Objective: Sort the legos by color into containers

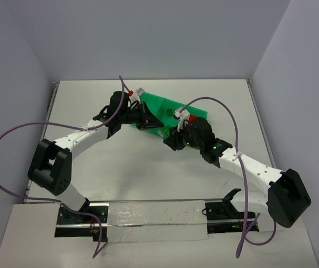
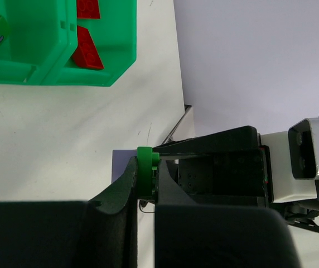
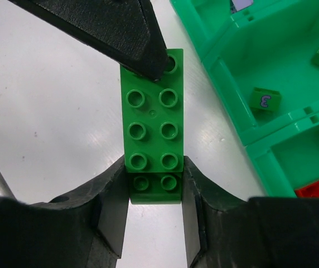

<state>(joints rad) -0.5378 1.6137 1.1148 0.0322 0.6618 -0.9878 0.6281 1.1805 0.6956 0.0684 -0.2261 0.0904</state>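
A long green lego stack hangs well above the table, held at both ends. My right gripper is shut on its near end. My left gripper is shut on its far end, where the stack shows edge-on; a left fingertip covers that end in the right wrist view. From above, both grippers, left and right, meet at the front edge of the green tray. The compartments hold green bricks, red bricks and a lavender piece.
A lavender-grey piece shows behind the held stack in the left wrist view. The tray lies slanted at the middle back of the white table. Grey walls close in the back and both sides. Purple cables loop off both arms.
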